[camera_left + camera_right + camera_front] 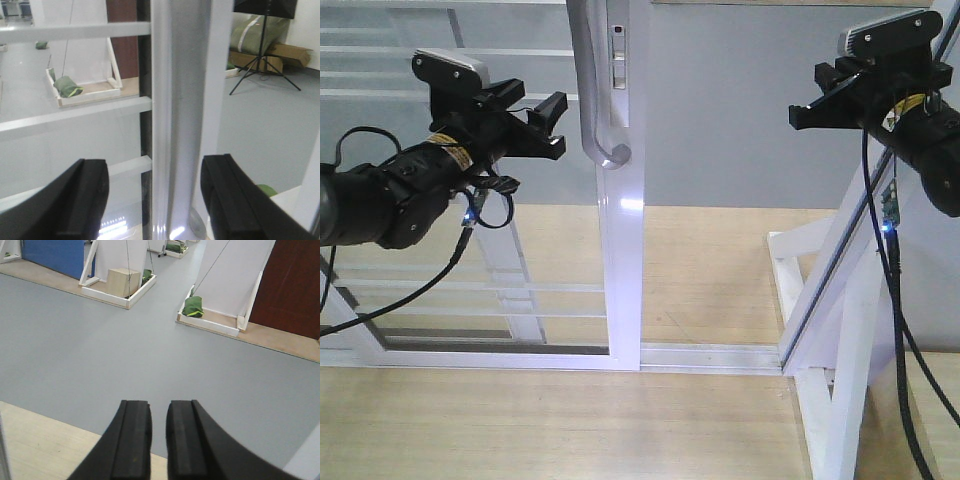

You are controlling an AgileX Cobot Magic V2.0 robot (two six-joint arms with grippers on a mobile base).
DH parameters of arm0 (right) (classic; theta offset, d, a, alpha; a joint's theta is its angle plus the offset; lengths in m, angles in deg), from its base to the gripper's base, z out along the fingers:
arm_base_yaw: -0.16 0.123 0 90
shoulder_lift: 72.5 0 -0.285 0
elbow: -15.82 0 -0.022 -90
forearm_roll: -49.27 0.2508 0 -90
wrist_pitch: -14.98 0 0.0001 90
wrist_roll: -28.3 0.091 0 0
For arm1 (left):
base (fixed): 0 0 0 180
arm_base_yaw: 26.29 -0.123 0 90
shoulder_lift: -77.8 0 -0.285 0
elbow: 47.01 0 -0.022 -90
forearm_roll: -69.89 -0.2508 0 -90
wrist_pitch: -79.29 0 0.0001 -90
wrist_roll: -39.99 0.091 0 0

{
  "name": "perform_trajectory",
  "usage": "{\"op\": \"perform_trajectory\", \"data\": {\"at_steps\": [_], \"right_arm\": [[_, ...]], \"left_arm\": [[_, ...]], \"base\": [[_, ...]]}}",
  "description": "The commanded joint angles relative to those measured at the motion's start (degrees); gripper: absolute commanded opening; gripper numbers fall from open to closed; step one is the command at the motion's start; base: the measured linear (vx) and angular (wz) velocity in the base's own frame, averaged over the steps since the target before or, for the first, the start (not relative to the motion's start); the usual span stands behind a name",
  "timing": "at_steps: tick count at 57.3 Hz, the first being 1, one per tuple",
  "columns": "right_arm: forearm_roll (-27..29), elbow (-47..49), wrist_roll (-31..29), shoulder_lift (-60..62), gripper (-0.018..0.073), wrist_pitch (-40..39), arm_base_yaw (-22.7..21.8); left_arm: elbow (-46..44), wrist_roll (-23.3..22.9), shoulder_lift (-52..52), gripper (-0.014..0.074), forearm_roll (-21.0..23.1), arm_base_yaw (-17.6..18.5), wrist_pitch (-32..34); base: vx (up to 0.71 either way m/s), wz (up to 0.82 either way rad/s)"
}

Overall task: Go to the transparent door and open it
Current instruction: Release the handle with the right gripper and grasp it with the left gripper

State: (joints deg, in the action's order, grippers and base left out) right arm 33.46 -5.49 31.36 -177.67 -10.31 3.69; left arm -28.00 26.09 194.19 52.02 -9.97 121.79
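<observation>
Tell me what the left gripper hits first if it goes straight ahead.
Most likely the door's grey handle, which sits between the open left gripper's jaws. The white frame stands close behind, though depth there is unclear.

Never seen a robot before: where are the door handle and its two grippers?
handle [588, 100], front view, grey curved bar.
left gripper [552, 125], front view, between its fingertips.
right gripper [158, 409], right wrist view, between its fingertips.
</observation>
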Motion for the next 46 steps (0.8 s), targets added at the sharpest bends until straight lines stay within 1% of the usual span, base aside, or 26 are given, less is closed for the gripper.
{"op": "perform_trajectory", "data": {"at_steps": [1,10,26,38,46], "right_arm": [[-0.2,1.4,-0.8,2.9,0.0206,-4.5,-0.4],[-0.2,1.4,-0.8,2.9,0.0206,-4.5,-0.4],[-0.2,1.4,-0.8,2.9,0.0206,-5.0,-0.4],[-0.1,1.4,-0.8,2.9,0.0206,-5.1,-0.4],[-0.1,1.4,-0.8,2.9,0.0206,-5.0,-0.4]], "left_arm": [[-4.7,-0.6,-0.5,0.0513,1.6,0.4,3.7],[-9.0,-0.6,2.5,0.0512,1.6,1.0,1.8],[-12.5,-0.6,4.6,0.0512,1.7,3.1,1.0],[-17.4,-0.6,7.0,0.0512,1.7,3.6,-1.2],[-21.7,-0.6,8.6,0.0505,1.7,3.7,-5.9]], "base": [[0.0,0.0],[0.0,0.0],[0.0,0.0],[0.0,0.0],[0.0,0.0]]}}
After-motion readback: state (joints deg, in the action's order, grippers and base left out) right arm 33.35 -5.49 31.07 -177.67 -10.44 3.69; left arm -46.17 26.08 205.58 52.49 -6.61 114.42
